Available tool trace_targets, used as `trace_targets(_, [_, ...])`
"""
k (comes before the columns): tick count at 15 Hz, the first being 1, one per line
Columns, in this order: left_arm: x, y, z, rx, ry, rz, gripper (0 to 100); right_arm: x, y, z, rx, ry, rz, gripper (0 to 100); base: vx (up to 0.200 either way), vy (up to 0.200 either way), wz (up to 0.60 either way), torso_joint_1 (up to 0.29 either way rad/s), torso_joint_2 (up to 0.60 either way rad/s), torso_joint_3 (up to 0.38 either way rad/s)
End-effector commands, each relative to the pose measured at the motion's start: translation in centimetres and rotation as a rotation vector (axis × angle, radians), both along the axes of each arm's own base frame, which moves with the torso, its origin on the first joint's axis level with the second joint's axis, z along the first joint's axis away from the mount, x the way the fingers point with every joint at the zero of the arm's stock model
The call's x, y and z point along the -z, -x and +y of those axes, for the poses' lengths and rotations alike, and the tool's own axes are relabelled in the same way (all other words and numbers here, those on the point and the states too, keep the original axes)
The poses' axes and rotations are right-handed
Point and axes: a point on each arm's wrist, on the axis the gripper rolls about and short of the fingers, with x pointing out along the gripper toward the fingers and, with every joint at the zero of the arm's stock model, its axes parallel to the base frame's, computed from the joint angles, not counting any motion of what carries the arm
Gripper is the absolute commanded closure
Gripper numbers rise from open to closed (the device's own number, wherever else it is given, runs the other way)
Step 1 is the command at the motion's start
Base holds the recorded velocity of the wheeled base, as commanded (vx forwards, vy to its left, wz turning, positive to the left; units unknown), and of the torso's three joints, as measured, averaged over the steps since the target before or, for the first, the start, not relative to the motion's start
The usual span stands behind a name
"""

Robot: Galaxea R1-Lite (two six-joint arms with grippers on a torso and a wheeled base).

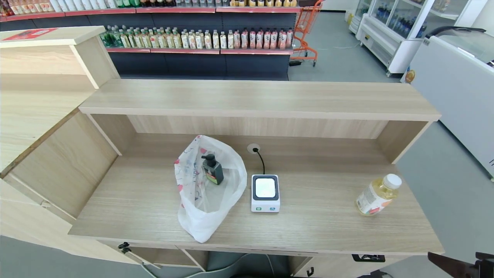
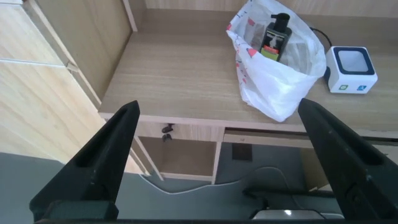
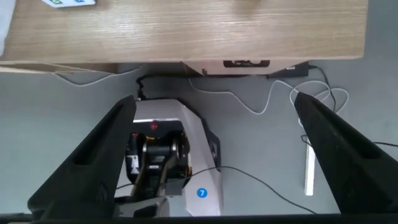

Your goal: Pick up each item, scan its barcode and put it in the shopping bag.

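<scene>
I can't read any words. The yellow bottle [image 1: 377,195] has a label, and so does the pump bottle [image 1: 212,170] in the shopping bag [image 1: 200,222], but the print is too small.

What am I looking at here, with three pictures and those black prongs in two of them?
It is a two-armed robot at a shop counter. The wide picture comes from a camera on its head; the other two come from cameras on its wrists. The black prongs are the left fingers and right fingers, both spread open and holding nothing. On the counter are a white shopping bag with a dark pump bottle standing inside, a small barcode scanner beside it, and a yellow bottle on the robot's right.
</scene>
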Motion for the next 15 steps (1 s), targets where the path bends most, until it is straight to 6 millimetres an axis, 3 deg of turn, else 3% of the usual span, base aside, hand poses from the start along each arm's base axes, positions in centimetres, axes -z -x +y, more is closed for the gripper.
trace_targets(1, [0.0,0.0,0.0,0.000,-0.001,0.000,0,0.0,-0.1,-0.4,0.051,0.002,-0.001,0,0.000,-0.200,0.00,-0.012,-0.01,0.007])
trace_targets(10, [0.0,0.0,0.0,0.000,0.002,0.000,0,0.3,0.4,-1.3,0.149,0.004,-0.060,0,0.000,-0.178,0.00,0.008,0.00,0.001])
trace_targets(12, [0.0,0.0,0.0,0.000,0.002,0.000,0,1.2,-1.1,-2.0,0.210,0.013,-0.062,0,0.000,0.000,0.00,0.000,0.00,0.000])
trace_targets(15, [0.0,0.0,0.0,0.000,0.002,0.000,0,4.5,-3.5,-3.0,0.224,0.094,-0.088,0,0.000,0.000,0.00,0.000,0.00,0.000])
